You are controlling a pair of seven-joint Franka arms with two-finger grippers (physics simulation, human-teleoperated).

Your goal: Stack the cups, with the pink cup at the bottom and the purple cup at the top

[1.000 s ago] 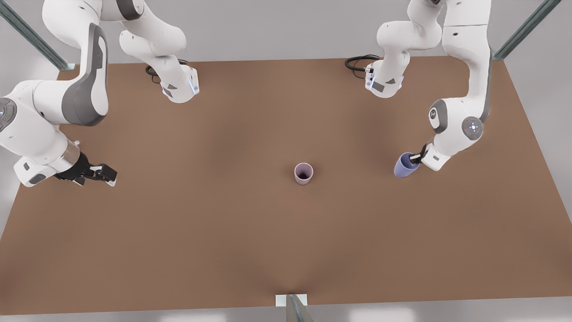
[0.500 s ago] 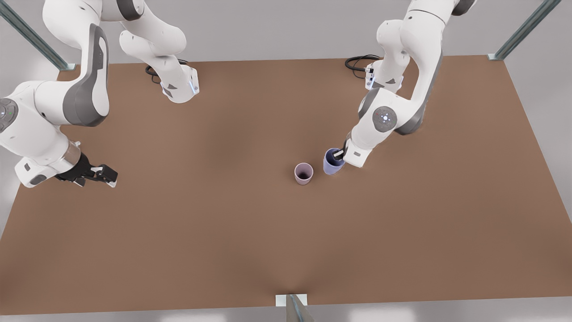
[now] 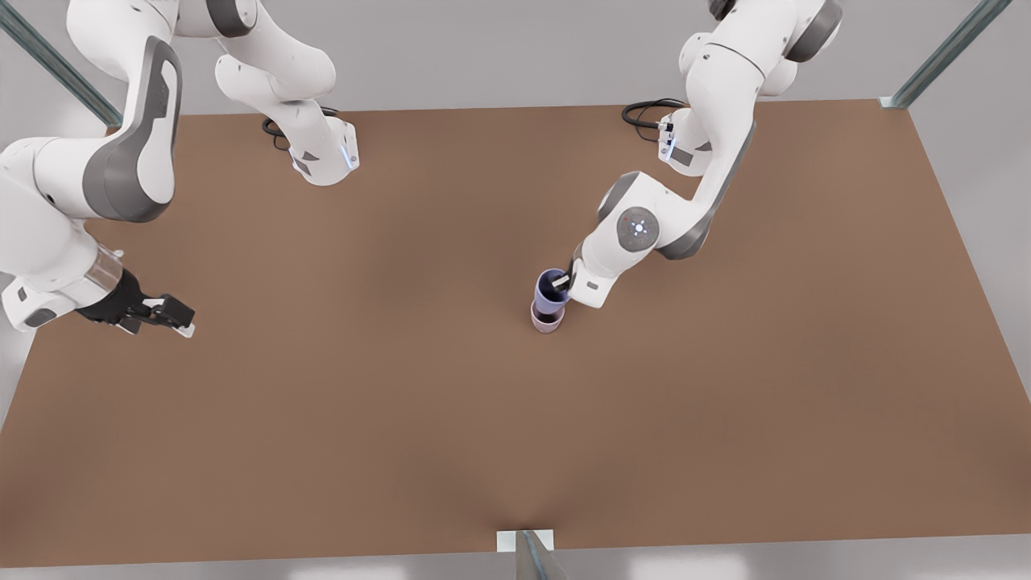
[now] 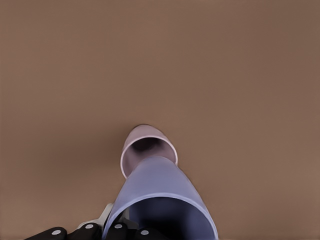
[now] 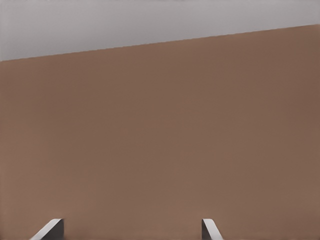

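Almost done: the left gripper holds the purple cup over the pink cup mid-table, not yet dropped in. Near a side edge, the right gripper waits, wide open.

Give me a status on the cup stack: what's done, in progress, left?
Done: the left gripper is shut on the purple cup and has it off the table. In hand: that cup hangs tilted just above the pink cup, which stands upright; the left wrist view shows its base over the pink mouth. Left: lower it in and release. The right gripper waits open at the front view's left.
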